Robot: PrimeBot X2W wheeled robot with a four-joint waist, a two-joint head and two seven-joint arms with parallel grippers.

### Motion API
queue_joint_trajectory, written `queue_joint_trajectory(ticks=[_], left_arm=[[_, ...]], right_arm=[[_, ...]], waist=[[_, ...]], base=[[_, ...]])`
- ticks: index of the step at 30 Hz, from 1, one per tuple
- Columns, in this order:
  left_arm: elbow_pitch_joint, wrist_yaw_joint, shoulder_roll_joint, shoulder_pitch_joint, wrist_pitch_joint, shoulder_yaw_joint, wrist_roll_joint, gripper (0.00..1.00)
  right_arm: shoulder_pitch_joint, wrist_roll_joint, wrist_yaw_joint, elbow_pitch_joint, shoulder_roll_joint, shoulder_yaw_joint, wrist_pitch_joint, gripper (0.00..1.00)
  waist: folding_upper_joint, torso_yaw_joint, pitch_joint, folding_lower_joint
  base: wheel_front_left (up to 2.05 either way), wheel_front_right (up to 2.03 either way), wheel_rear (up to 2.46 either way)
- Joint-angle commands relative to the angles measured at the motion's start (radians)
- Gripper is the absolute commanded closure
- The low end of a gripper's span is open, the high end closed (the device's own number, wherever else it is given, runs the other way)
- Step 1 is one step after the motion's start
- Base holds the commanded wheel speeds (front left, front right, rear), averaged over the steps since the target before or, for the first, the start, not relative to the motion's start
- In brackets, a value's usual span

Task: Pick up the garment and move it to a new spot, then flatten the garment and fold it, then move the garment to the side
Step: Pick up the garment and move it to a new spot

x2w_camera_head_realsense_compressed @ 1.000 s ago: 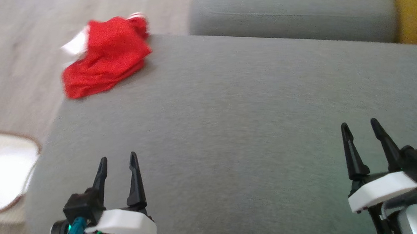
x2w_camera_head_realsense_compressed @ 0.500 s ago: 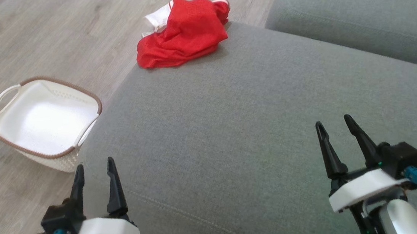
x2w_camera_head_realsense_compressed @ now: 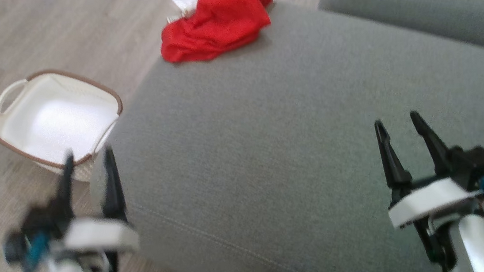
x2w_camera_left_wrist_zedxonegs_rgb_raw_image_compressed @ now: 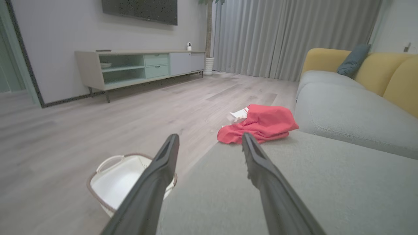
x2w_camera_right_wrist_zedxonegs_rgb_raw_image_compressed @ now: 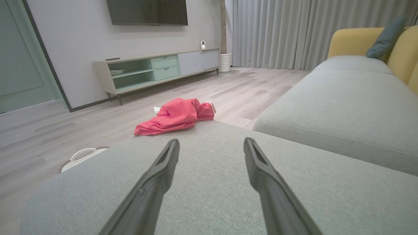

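The red garment (x2w_camera_head_realsense_compressed: 218,23) lies crumpled at the far left corner of the grey sofa cushion (x2w_camera_head_realsense_compressed: 268,129), reaching past its edge. The left hand (x2w_camera_head_realsense_compressed: 88,153) hovers at the cushion's near left corner, blurred in the head view, fingers spread and empty. The right hand (x2w_camera_head_realsense_compressed: 396,119) hovers over the near right part, likewise open, gripping nothing. A white basket (x2w_camera_head_realsense_compressed: 77,81) stands on the floor (x2w_camera_head_realsense_compressed: 36,31) just beside the cushion's left edge.
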Motion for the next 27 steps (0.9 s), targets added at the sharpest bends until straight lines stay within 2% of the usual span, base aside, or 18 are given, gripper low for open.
queue_joint_trajectory(ticks=[1, 5, 8, 12, 13, 22, 27], left_arm=[[-0.022, -0.029, 0.055, -0.178, 0.015, 0.037, 0.018, 0.00], [0.047, -0.070, 0.141, -0.393, 0.059, 0.046, 0.048, 0.00], [0.133, -0.103, 0.177, -0.553, 0.106, 0.041, 0.054, 0.00], [0.249, -0.146, 0.188, -0.750, 0.172, 0.050, 0.014, 0.00], [0.249, -0.146, 0.188, -0.750, 0.172, 0.050, 0.014, 0.00], [0.538, -0.169, 0.216, -1.054, 0.267, 0.096, -0.060, 0.00], [0.658, -0.181, 0.215, -1.142, 0.279, 0.080, -0.066, 0.00]], right_arm=[[-0.076, -0.028, 0.007, -0.064, -0.005, 0.018, 0.018, 0.00], [-0.130, -0.074, 0.007, -0.113, -0.005, 0.022, 0.056, 0.00], [-0.162, -0.096, 0.007, -0.143, -0.005, 0.019, 0.076, 0.00], [-0.198, -0.123, 0.007, -0.177, -0.005, 0.015, 0.098, 0.00], [-0.198, -0.123, 0.007, -0.177, -0.005, 0.015, 0.098, 0.00], [-0.240, -0.160, 0.007, -0.269, -0.005, 0.024, 0.130, 0.00], [-0.238, -0.181, 0.007, -0.336, -0.005, 0.021, 0.145, 0.00]], waist=[[0.0000, -0.046, 0.093, 0.0000], [0.0000, -0.122, 0.201, 0.0000], [0.0000, -0.176, 0.271, 0.0000], [0.0000, -0.247, 0.357, 0.0000], [0.0000, -0.247, 0.357, 0.0000], [0.0000, -0.401, 0.524, 0.0000], [0.0000, -0.444, 0.590, 0.0000]], base=[[0.00, 0.00, 0.00], [0.00, 0.00, 0.00], [0.00, 0.00, 0.00], [0.00, 0.00, 0.00], [0.00, 0.00, 0.00], [0.00, 0.00, 0.00], [0.00, 0.00, 0.00]])
